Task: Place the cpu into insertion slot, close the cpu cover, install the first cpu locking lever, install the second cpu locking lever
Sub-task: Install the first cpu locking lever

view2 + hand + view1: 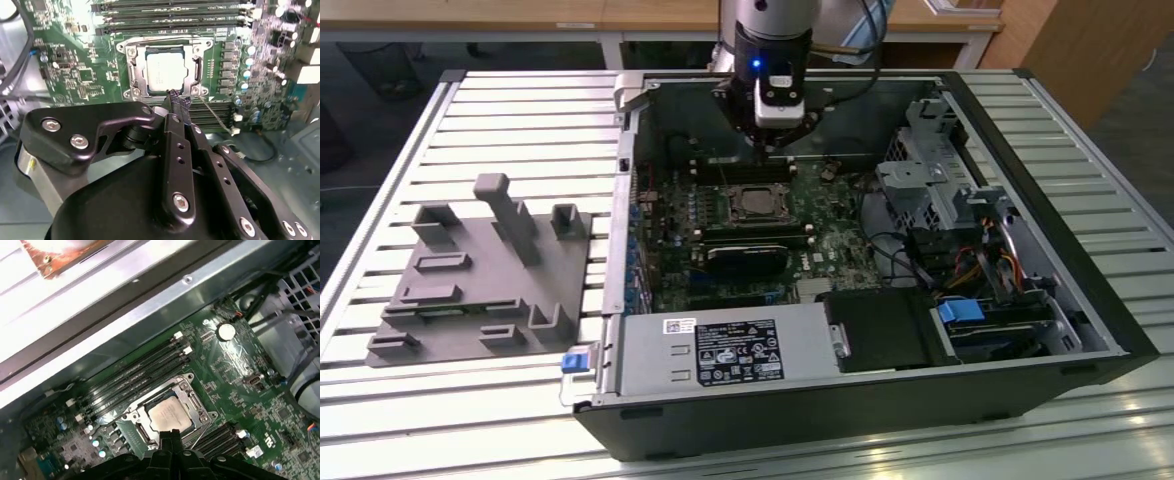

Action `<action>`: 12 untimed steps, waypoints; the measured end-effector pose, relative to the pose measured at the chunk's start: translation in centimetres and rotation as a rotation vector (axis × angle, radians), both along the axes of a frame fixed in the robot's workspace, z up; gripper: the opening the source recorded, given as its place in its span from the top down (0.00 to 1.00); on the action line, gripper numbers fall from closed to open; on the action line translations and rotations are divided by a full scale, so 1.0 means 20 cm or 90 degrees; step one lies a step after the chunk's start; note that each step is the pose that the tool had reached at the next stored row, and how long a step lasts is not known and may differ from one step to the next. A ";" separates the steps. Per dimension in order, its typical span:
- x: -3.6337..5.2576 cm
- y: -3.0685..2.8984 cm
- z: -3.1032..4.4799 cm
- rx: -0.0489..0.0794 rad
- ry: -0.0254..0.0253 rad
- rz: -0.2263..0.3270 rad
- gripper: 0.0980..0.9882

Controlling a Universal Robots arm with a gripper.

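The cpu (164,69) has a silvery top and lies flat in the insertion slot (193,70) on the green board. The dull silver cpu cover (133,70) rests down around it, with the chip showing through its window. My gripper (179,99) is shut with nothing between its fingertips, which hover just off one edge of the socket. A thin metal lever rod (216,115) runs from the socket corner past the fingertips. In the exterior view the gripper (774,145) hangs over the far side of the cpu (754,206). The first wrist view shows the cpu (170,415) just beyond the gripper (171,433).
Long black memory slots (170,10) flank the socket. A black block (744,258) sits near the socket, the grey power supply (720,355) at the case front. Drive cages and cables (941,190) fill the exterior view's right. A grey fixture (480,270) lies outside the case.
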State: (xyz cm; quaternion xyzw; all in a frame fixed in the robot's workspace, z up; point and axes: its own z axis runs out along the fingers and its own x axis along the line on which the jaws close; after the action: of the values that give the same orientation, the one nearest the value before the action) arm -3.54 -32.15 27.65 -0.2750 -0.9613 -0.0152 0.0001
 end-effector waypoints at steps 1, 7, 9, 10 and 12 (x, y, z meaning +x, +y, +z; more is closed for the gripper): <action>0.000 0.000 0.000 0.000 0.0000 0.011 0.99; 0.000 0.000 -0.002 0.000 0.0000 0.081 0.99; 0.000 0.000 -0.002 0.000 0.0000 0.104 0.99; 0.000 0.000 -0.003 0.000 0.0000 0.116 0.99; 0.000 0.000 -0.003 0.000 0.0000 0.138 0.99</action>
State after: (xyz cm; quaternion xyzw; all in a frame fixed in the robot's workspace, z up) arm -3.54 -32.15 27.58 -0.1690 -0.9855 -0.0152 0.0018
